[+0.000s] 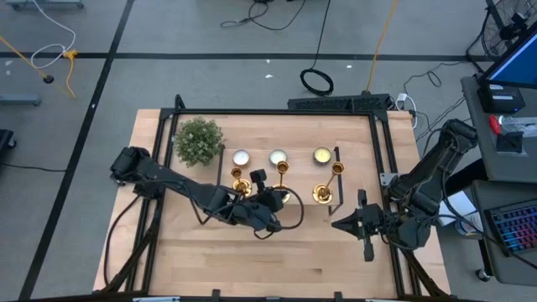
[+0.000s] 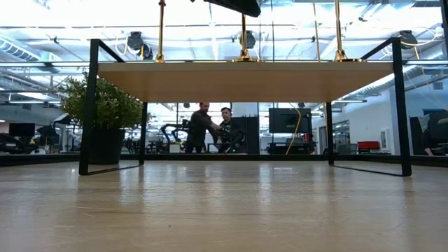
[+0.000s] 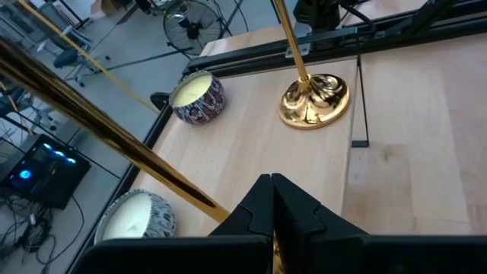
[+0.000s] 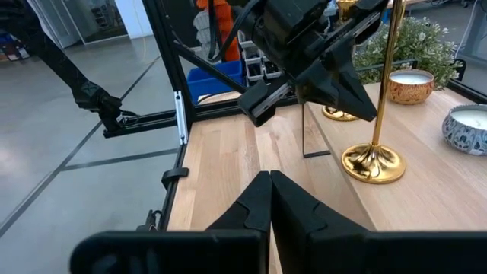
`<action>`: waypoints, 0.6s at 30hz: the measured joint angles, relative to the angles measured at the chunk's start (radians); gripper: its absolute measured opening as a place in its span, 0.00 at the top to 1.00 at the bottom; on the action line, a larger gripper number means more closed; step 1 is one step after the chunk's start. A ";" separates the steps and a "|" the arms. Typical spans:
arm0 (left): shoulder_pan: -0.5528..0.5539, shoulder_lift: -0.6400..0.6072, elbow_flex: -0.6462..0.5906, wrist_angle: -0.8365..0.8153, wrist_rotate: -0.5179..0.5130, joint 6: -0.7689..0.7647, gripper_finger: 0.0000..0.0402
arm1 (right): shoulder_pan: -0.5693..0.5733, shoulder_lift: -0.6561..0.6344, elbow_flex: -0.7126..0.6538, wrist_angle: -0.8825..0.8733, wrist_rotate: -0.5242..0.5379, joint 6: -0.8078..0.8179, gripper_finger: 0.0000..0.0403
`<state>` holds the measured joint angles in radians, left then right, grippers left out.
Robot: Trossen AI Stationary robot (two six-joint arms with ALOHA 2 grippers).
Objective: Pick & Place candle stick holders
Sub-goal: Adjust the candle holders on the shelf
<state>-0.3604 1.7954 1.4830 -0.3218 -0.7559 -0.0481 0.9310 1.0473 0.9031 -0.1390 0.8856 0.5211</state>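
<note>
Three gold candle stick holders stand in a row on the wooden top: the left one [image 1: 237, 180], the middle one [image 1: 283, 172] and the right one [image 1: 323, 192]. My left gripper [image 1: 282, 200] [image 3: 272, 199] comes from the table's left and is shut and empty beside the middle holder. The low view shows all three stems upright, with the middle holder's base [image 2: 243, 57] on the top. My right gripper [image 1: 338, 225] [image 4: 270, 190] is shut and empty near the right front, pointing toward the table's left. It stands apart from the right holder [image 4: 373, 162]. My left gripper has nothing between its two fingers, which lie across the middle holder's thin stem and come level from the table's left. The stem runs in behind one finger [image 3: 247, 217]. The holder stands upright with its base on the top.
A bushy green plant [image 1: 199, 141] stands at the far left. Three round candles [image 1: 241, 157] [image 1: 278, 157] [image 1: 322, 155] sit behind the holders. A black metal frame [image 1: 382, 151] runs round the top. A thin black bracket [image 1: 336, 180] stands by the right holder. People stand in the room behind [image 2: 210, 126].
</note>
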 joint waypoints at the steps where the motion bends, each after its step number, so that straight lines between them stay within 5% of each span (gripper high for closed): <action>1: 0.002 0.000 0.000 0.000 0.000 0.002 1.00 | 0.000 0.000 0.000 0.000 0.000 0.004 1.00; 18: 0.026 -0.001 0.000 -0.027 0.028 0.017 1.00 | 0.000 0.000 0.000 0.000 -0.005 0.010 1.00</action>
<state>-0.3340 1.7943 1.4830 -0.3492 -0.7275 -0.0307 0.9314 1.0473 0.9031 -0.1390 0.8810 0.5308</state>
